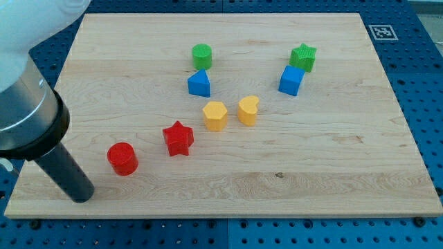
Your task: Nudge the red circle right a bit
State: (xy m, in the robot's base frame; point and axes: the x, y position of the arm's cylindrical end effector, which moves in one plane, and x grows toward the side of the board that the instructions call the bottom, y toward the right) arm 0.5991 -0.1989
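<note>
While my tip [82,196] rests near the board's bottom-left corner, the red circle [122,158] sits just up-right of it, untouched; being a bare rod, it has no fingers.

A wooden counter [332,173] holds eight coloured blocks. My tip [83,196] rests near the red circle [123,158], at its eight o'clock. A red star [178,138] sits at the circle's two o'clock.

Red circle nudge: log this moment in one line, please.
tip lower left of red circle, apart | red star to circle's right | push not begun
</note>
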